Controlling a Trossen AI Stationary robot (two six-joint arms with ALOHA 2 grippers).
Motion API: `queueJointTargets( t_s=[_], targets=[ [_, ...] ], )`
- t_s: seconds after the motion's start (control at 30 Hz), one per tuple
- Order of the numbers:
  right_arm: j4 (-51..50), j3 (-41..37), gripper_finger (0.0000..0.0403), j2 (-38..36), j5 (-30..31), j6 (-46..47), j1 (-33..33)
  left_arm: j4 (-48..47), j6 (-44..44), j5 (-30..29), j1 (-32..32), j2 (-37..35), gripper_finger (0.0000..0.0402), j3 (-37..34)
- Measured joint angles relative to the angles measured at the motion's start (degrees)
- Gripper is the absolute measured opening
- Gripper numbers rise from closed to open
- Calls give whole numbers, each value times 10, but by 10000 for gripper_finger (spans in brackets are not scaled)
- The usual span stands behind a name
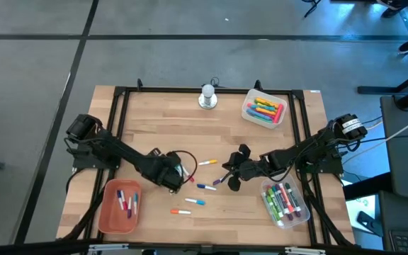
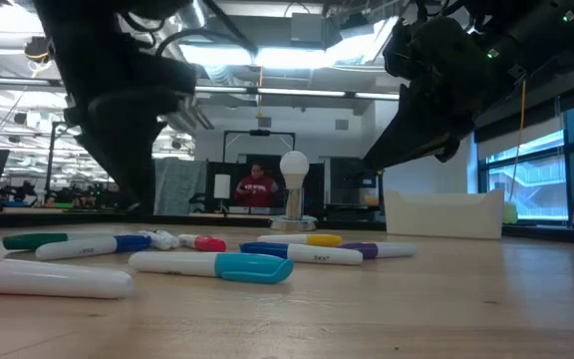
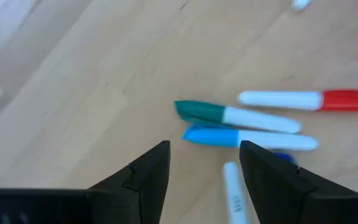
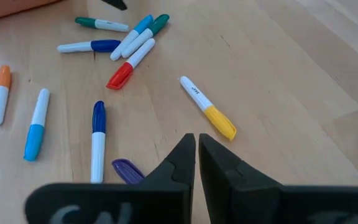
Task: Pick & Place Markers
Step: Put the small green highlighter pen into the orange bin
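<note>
Several loose markers lie flat on the wooden table (image 1: 154, 120) between my two grippers: a yellow-capped one (image 1: 206, 162), blue-capped ones (image 1: 204, 186), an orange-capped one (image 1: 180, 211) and a purple-capped one (image 4: 126, 169). My left gripper (image 3: 204, 168) hangs open, pointing steeply down, just short of a green-capped marker (image 3: 235, 116) and a light-blue-capped marker (image 3: 247, 138); a red-capped marker (image 3: 309, 99) lies beyond them. My right gripper (image 4: 196, 149) is shut with nothing in it, above the table beside the purple-capped marker and near the yellow-capped marker (image 4: 207, 107).
An orange tray (image 1: 107, 212) holding a few markers stands at the near left. A clear bin (image 1: 248, 113) of thick markers stands at the far right and another clear bin (image 1: 304, 216) at the near right. A white light bulb on a silver base stands at the far edge.
</note>
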Motion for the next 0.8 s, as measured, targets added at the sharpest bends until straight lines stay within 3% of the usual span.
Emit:
queueJointTargets(
  t_s=[0.37,0.6,0.8],
  targets=[
    [0,0,23,0,0,8,1,16,-111,-3,-63,0,190,2],
    [-2,0,23,0,-11,18,1,16,-165,-43,-103,0,190,2],
    [-2,0,23,0,-16,17,1,13,-138,6,-117,0,189,2]
  ],
)
